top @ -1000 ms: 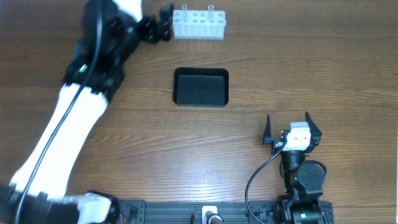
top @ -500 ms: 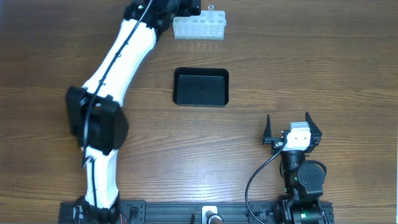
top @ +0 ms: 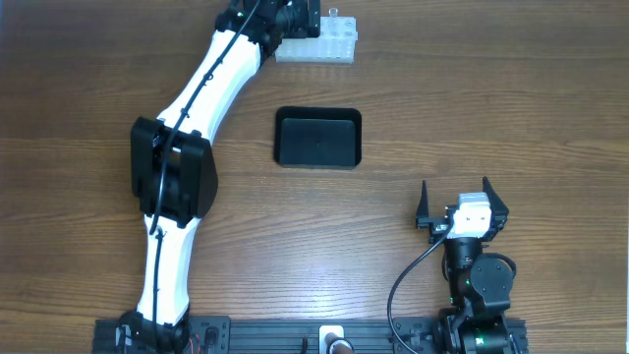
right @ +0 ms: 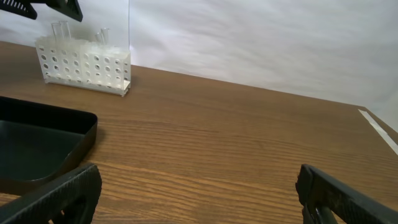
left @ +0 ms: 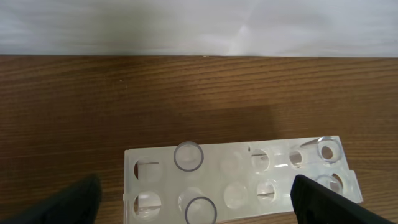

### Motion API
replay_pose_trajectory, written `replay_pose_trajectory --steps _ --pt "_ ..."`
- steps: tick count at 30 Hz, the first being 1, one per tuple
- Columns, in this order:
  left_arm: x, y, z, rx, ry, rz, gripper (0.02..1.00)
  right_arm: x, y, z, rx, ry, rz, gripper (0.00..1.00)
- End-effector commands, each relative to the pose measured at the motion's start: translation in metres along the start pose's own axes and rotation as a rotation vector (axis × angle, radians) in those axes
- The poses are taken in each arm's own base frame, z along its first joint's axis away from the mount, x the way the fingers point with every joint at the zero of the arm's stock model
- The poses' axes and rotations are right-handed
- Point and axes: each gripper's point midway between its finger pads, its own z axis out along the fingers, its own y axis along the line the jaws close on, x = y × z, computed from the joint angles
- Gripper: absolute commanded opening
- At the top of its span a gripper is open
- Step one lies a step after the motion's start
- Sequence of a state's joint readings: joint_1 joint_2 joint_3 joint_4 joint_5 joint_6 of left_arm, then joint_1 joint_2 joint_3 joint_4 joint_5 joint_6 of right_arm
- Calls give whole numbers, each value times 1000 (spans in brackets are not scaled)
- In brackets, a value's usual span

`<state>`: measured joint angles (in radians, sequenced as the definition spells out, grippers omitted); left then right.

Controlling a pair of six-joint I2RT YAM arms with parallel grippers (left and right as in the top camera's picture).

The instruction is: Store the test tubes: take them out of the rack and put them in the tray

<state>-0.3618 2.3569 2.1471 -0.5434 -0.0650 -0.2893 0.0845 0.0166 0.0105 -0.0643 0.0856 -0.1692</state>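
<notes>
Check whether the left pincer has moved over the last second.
Yes: the left pincer swung right, from left of the rack to over it.

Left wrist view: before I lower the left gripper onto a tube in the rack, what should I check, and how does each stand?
1. Left gripper open: ok.
2. One test tube singled out: not ok, a second tube also sits inside the gap.
3. Rack upright on the table: ok.
4. Tray empty: ok.
5. Right gripper clear of the tray: ok.
</notes>
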Motion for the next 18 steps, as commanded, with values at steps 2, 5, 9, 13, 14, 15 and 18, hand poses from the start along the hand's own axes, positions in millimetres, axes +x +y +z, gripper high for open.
replay_pose_trajectory --steps 2,5,9,13,14,15,18 --pt "2 2 10 -15 -1 -10 963 3 0 0 1 7 -4 993" --pt "7 0 15 -14 11 -6 952 3 0 0 1 7 -4 993" --pt "12 -4 18 -12 19 0 919 3 0 0 1 7 -4 993" --pt "13 -6 18 -10 20 2 884 3 0 0 1 7 -4 993" --pt "13 -6 18 -10 21 2 862 3 0 0 1 7 -4 993" --pt "13 -6 18 -9 22 2 842 3 0 0 1 7 -4 991" --pt "15 -5 20 -12 28 3 774 3 0 0 1 7 -4 993"
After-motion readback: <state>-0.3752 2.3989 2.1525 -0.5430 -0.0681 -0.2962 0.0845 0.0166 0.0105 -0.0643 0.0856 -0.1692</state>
